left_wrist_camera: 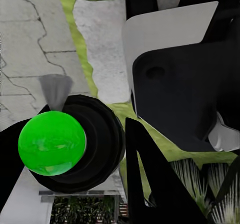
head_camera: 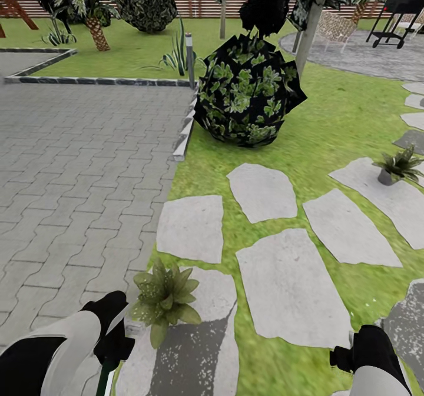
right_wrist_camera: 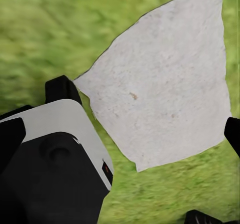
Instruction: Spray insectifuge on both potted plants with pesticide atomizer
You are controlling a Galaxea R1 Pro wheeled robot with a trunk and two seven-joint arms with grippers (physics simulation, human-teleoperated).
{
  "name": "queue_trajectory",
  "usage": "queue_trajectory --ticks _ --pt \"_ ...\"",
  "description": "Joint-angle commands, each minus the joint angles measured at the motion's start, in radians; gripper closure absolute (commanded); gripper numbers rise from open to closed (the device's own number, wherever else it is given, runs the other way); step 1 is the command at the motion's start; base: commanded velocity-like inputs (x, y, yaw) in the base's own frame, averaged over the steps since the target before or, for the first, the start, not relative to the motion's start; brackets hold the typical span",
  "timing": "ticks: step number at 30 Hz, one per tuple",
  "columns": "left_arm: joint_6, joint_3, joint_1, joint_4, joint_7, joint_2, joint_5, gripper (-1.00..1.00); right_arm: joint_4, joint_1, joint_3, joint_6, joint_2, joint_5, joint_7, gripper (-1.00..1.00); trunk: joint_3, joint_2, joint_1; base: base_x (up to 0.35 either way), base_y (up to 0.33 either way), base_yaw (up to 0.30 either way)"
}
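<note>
My left gripper (head_camera: pixel 113 342) is at the bottom left of the head view, shut on the pesticide atomizer (head_camera: pixel 106 378), whose dark green body pokes out below the fingers. In the left wrist view the atomizer (left_wrist_camera: pixel 51 143) is seen end-on as a green round shape inside a black ring. One potted plant (head_camera: pixel 165 300) stands on a stepping stone just right of that gripper; its leaves (left_wrist_camera: pixel 200 184) show in the left wrist view. The second potted plant (head_camera: pixel 400 166) sits on a stone at the far right. My right gripper (head_camera: pixel 353 356) hangs open and empty over grass and stone.
Grey stepping stones (head_camera: pixel 291 290) cross the lawn ahead. A big dark round bush (head_camera: pixel 247 93) stands in the middle distance by a grey paving area (head_camera: pixel 76 166) with a stone kerb. Trees, a black grill (head_camera: pixel 400 7) and a slatted fence line the back.
</note>
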Motion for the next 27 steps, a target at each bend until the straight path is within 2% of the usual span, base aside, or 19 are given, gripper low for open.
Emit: queue_trajectory --ticks 1,7,13,27 --pt "0.003 -0.002 0.000 -0.001 -0.011 0.000 -0.009 1.00 -0.002 -0.001 -0.004 -0.001 0.001 0.011 0.010 -1.00 -0.001 0.000 0.001 0.296 -0.092 0.010" --pt "0.003 -0.002 0.000 -0.001 -0.011 0.000 -0.010 1.00 -0.002 -0.001 -0.004 -0.001 0.001 0.011 0.010 -1.00 -0.001 0.000 0.001 0.071 -0.046 0.001" --pt "0.003 -0.003 0.000 0.000 -0.011 -0.002 -0.009 1.00 -0.002 -0.001 -0.004 -0.001 0.001 0.011 0.010 -1.00 -0.002 0.000 0.001 0.019 -0.205 0.107" --pt "0.003 -0.003 0.003 0.000 -0.012 0.001 -0.009 1.00 -0.002 -0.001 -0.005 -0.002 0.001 0.011 0.011 -1.00 -0.014 0.000 0.001 0.000 -0.008 0.004"
